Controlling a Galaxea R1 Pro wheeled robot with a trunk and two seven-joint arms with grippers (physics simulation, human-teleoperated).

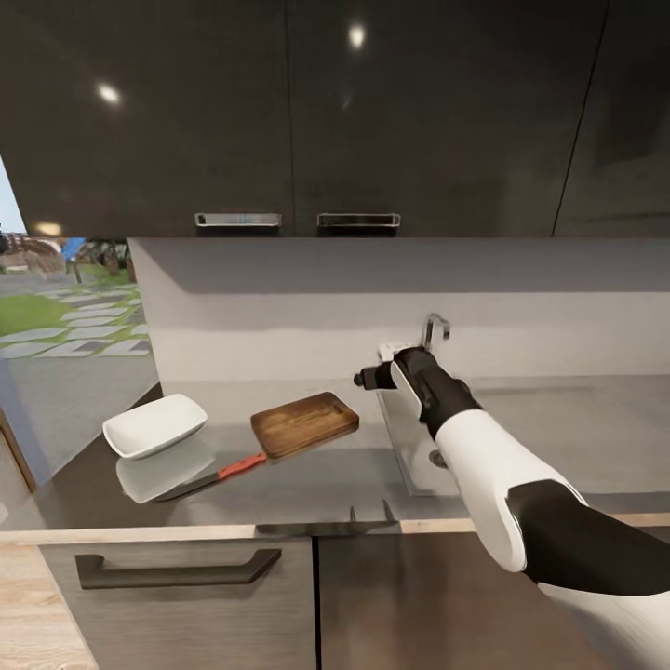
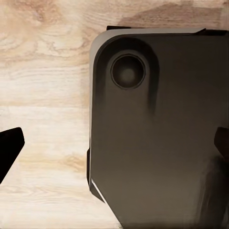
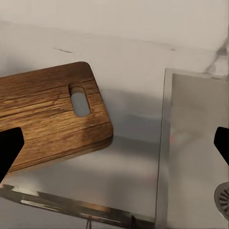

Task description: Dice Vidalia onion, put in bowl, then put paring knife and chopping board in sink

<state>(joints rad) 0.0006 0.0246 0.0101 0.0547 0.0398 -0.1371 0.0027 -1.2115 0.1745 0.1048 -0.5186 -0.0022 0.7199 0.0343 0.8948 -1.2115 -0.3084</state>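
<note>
The brown chopping board (image 1: 305,423) (image 3: 52,119) lies on the glossy grey countertop (image 1: 558,428), its handle hole toward the sink (image 1: 402,437) (image 3: 195,143). A red-handled paring knife (image 1: 219,475) rests just in front of the board, and the white bowl (image 1: 154,425) stands left of both. My right gripper (image 1: 365,379) (image 3: 119,140) hovers open and empty above the sink's left rim, between board and basin. The left gripper (image 2: 119,143) is open and empty over a dark robot part and wood floor. The Vidalia onion is hidden from view.
A faucet (image 1: 435,330) rises behind the sink and a drain (image 3: 223,195) shows in the basin floor. Dark upper cabinets (image 1: 298,112) hang above the backsplash. A drawer with a black bar handle (image 1: 177,568) sits below the counter edge.
</note>
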